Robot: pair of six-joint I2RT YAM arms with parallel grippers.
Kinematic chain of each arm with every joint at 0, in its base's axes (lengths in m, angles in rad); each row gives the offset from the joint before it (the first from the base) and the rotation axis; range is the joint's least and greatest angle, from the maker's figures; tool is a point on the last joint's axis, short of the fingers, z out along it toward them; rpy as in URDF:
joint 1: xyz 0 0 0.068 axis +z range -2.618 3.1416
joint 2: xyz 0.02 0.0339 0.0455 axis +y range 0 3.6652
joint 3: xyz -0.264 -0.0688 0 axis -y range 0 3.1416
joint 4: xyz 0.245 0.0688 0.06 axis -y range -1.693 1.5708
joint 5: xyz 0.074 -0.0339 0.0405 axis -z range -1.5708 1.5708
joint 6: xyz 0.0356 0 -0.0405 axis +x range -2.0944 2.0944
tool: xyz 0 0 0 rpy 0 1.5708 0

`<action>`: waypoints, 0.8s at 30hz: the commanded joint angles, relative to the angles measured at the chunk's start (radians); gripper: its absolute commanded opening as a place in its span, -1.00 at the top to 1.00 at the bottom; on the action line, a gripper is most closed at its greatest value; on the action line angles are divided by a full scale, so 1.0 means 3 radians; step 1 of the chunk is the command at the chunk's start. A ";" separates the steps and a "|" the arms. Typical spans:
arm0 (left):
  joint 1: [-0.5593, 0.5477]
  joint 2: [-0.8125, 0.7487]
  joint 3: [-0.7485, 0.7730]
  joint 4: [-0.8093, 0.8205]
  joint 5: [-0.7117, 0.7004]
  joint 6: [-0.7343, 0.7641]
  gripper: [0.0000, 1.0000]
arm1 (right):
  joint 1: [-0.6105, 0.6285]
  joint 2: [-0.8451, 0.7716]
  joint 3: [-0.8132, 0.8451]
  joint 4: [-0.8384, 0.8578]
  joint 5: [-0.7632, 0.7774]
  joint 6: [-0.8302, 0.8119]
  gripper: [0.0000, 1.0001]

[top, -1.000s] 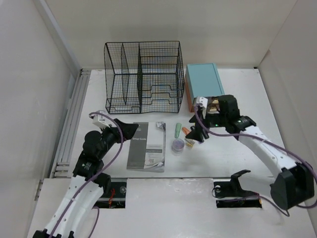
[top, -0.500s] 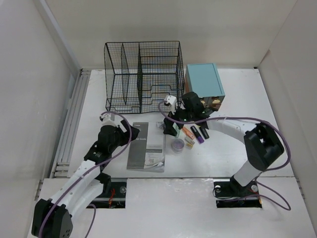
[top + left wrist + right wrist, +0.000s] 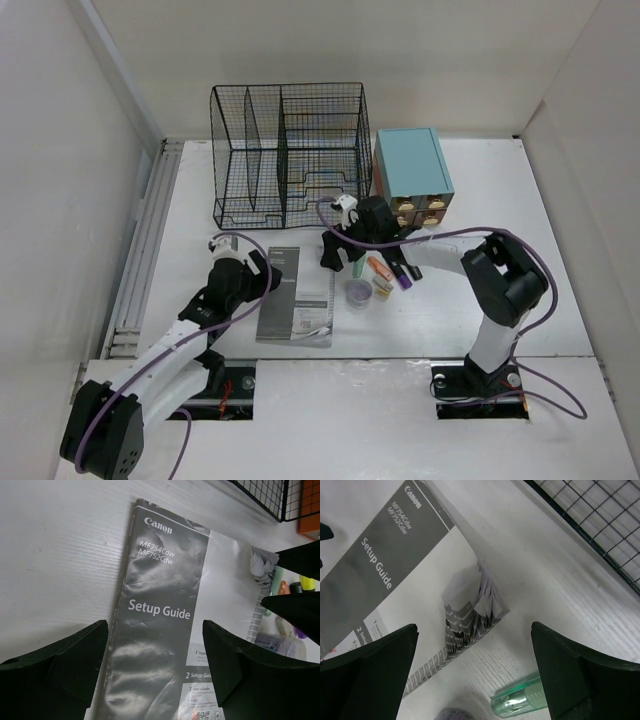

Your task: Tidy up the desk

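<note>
The desk (image 3: 480, 200) is a white tabletop. A grey Canon Setup Guide booklet (image 3: 293, 297) lies on it at front centre. My left gripper (image 3: 264, 282) is open over the booklet's left edge; in the left wrist view (image 3: 155, 665) its jaws straddle the cover (image 3: 160, 610) without holding it. My right gripper (image 3: 329, 257) is open over the booklet's curled far right corner (image 3: 470, 600), with nothing between the jaws (image 3: 475, 675). A green highlighter (image 3: 357, 262) lies just right of it and also shows in the right wrist view (image 3: 520, 695).
A black wire-mesh organizer (image 3: 290, 150) stands at the back, with a teal drawer box (image 3: 410, 170) to its right. An orange marker (image 3: 379, 267), a purple marker (image 3: 401, 277) and a small purple container (image 3: 358, 292) lie right of the booklet.
My right gripper has swung left from the markers near the drawer box to the booklet's far right corner. My left gripper has come down over the booklet's left edge.
</note>
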 commanded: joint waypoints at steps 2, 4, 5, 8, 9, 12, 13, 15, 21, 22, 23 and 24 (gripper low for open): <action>-0.0048 0.0022 -0.0037 0.0171 -0.0072 -0.0001 -0.46 | 0.0114 0.0028 -0.0120 0.0345 0.0270 0.0296 -1.00; -0.0048 0.0022 -0.0037 0.0171 -0.0036 -0.0042 -0.46 | 0.0181 0.0028 -0.0161 0.0345 0.0386 0.0332 -1.00; -0.0078 0.0022 -0.0037 0.0126 0.0000 -0.0088 -0.46 | 0.0231 0.0028 -0.0162 0.0345 0.0428 0.0378 -0.97; -0.0109 0.0053 -0.0037 0.0125 0.0031 -0.0124 -0.46 | 0.0273 0.0059 -0.0228 0.0426 0.0439 0.0434 -0.92; -0.0109 0.0053 -0.0037 0.0125 0.0031 -0.0124 -0.46 | 0.0273 0.0059 -0.0228 0.0426 0.0439 0.0470 -0.87; -0.0109 0.0150 -0.0007 0.0125 0.0092 -0.0155 -0.46 | 0.0339 0.0151 -0.0228 0.0457 0.0301 0.0501 -0.71; -0.0109 0.0201 -0.0007 0.0125 0.0158 -0.0155 -0.46 | 0.0339 0.0191 -0.0198 0.0457 0.0260 0.0501 -0.64; -0.0109 0.0262 0.0039 0.0125 0.0220 -0.0155 -0.46 | 0.0370 0.0223 -0.0197 0.0457 0.0224 0.0537 -0.49; -0.0109 0.0544 0.0070 0.0289 0.0368 -0.0155 -0.46 | 0.0370 0.0253 -0.0197 0.0523 0.0112 0.0537 0.38; -0.0109 0.0584 0.0070 0.0289 0.0399 -0.0155 -0.46 | 0.0370 0.0223 -0.0197 0.0524 0.0111 0.0537 0.47; -0.0109 0.0620 0.0070 0.0329 0.0399 -0.0155 -0.46 | 0.0370 0.0223 -0.0197 0.0524 0.0066 0.0506 0.70; -0.0109 0.0661 0.0070 0.0360 0.0429 -0.0155 -0.46 | 0.0370 0.0192 -0.0197 0.0524 0.0025 0.0506 0.78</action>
